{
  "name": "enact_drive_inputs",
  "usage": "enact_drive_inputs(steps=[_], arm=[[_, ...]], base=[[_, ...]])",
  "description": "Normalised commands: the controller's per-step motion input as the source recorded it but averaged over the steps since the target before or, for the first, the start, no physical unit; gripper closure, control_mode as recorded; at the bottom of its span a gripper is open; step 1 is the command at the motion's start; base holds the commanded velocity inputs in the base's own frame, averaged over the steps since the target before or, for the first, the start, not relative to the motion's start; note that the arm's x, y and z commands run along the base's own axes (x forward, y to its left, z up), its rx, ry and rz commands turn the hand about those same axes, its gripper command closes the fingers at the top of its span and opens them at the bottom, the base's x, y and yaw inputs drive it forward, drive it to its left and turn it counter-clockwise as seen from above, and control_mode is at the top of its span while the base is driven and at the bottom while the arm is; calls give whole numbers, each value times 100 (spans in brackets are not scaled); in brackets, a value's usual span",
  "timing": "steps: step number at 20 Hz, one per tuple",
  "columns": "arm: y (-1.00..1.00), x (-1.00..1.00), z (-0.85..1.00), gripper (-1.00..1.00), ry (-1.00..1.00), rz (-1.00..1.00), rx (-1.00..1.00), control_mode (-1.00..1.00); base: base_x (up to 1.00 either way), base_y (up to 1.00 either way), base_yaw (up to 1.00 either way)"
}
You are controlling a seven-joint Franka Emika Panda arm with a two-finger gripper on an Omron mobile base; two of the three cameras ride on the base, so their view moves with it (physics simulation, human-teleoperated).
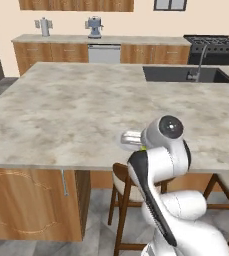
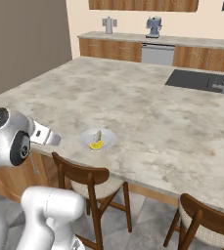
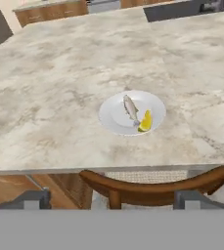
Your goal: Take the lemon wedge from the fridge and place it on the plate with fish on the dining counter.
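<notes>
Dining counter worktop: large beige-grey marbled stone, seen in all three views. A dark sunken sink with a grey faucet is set into its far right part.

White plate is seen near the worktop's near edge. A small grey fish lies on it, and the lemon wedge, yellow, rests on the plate just beside the fish, touching or nearly touching its tail end. In the right base view the wedge is seen on the near part of the plate.

Gripper: two dark fingertips are seen far apart at the bottom of the hand view, jaws spread wide, nothing held between them. It is held back from the worktop edge, above a wooden bar stool, and apart from the plate.

A second stool is seen to the right in the right base view.

Far wall: wooden cabinets under a wall counter, a white dishwasher front, a black stove at far right, and two small appliances on that counter: a grey kettle-like one and a blue-grey one.
</notes>
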Motion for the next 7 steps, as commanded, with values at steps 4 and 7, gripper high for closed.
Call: enact_drive_inputs(steps=[4,7], arm=[[100,-100,42,-100,-49,8,-40,-100],[95,-100,18,-100,-75,4,-27,-100]], base=[[0,0,0],[0,0,0]])
